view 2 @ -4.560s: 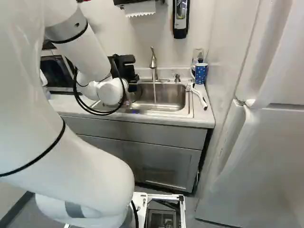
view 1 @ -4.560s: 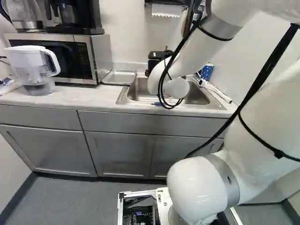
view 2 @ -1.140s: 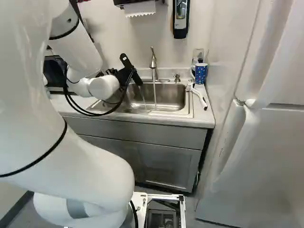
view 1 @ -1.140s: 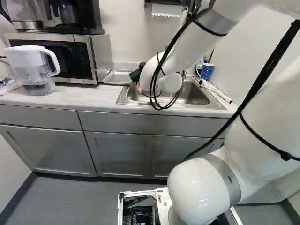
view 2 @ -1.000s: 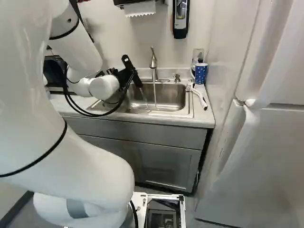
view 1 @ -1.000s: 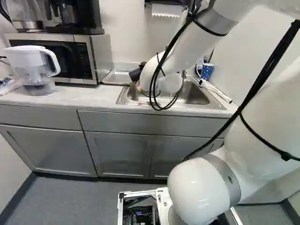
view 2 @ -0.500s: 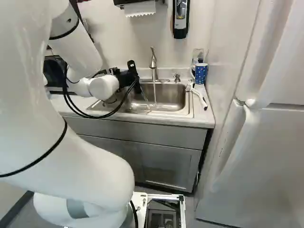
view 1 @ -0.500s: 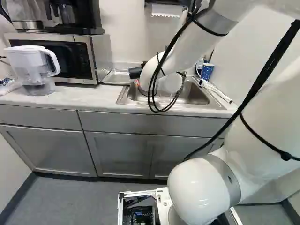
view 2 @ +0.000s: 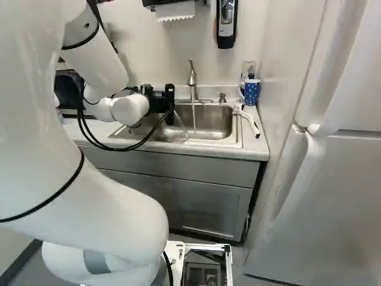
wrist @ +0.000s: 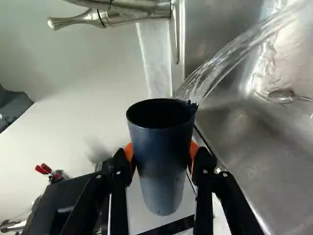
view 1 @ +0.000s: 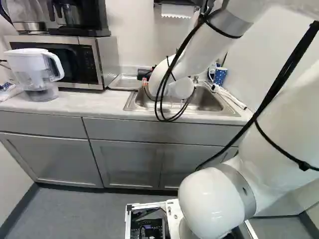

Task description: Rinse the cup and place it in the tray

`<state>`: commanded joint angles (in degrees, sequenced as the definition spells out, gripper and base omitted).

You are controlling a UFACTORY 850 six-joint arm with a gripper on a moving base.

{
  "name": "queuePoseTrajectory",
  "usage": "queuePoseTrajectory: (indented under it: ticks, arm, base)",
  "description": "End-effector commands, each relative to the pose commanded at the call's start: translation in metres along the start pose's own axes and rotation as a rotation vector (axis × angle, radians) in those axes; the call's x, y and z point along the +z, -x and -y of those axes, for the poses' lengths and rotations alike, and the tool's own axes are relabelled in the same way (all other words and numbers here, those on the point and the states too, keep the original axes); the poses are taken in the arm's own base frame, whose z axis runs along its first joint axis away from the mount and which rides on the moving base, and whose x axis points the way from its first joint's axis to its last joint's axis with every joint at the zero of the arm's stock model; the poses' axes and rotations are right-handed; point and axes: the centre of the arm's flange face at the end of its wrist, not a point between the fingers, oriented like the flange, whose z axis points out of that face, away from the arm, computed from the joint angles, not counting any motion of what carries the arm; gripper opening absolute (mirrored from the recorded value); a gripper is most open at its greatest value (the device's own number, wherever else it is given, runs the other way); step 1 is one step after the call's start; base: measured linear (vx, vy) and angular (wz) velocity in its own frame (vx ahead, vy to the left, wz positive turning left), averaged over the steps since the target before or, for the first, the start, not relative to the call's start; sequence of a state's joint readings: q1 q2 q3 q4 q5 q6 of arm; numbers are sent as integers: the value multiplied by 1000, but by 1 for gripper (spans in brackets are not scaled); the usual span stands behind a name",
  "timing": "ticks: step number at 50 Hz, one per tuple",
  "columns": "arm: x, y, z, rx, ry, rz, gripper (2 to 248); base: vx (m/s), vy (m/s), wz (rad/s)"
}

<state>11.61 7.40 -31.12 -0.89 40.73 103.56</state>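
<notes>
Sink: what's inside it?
Running water and apparently a spoon are in the sink. The arm covers part of it in both base views; anything hidden there can't be told.

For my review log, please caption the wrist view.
The hand grips a dark blue cup between orange pads while water arcs from its rim into the metal sink.

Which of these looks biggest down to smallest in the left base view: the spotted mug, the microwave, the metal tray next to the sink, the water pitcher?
1. Microwave
2. Water pitcher
3. Metal tray
4. Spotted mug
</notes>
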Motion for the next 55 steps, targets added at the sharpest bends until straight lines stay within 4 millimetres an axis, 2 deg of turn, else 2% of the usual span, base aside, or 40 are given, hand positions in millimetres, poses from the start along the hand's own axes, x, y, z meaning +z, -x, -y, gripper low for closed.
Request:
queuePoseTrajectory:
  ticks: [33,55]
  arm:
    - [0,0,0,347,0,0,124]
    - [0,0,0,347,0,0,124]
  base:
    - [0,0,0]
    - [0,0,0]
